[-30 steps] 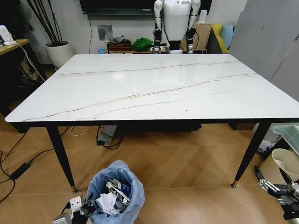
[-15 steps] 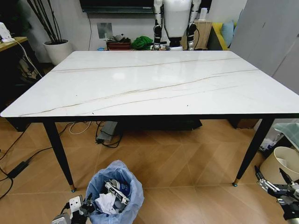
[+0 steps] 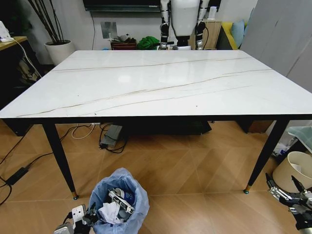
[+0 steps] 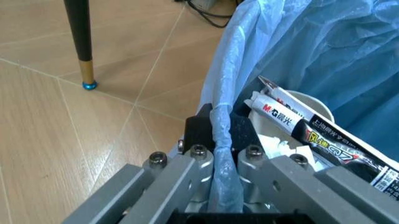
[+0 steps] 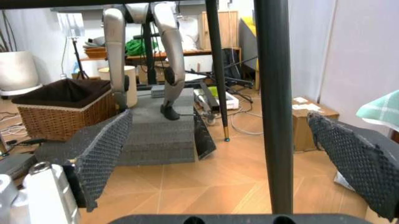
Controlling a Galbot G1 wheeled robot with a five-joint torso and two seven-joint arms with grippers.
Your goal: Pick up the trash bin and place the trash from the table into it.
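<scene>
Left gripper (image 4: 218, 154) is sitting low near the floor, clamping the rim of the trash bin (image 3: 119, 197); bag edge is pinched between its fingers (image 4: 187, 175). The bin is standing on the wood floor in front of the table (image 3: 156, 83), near its front-left leg. Trash (image 4: 311, 130) is lying inside: printed tube, crumpled tissue. Right gripper (image 3: 287, 192) is hanging low by the front-right table leg, jaws spread wide, holding nothing.
</scene>
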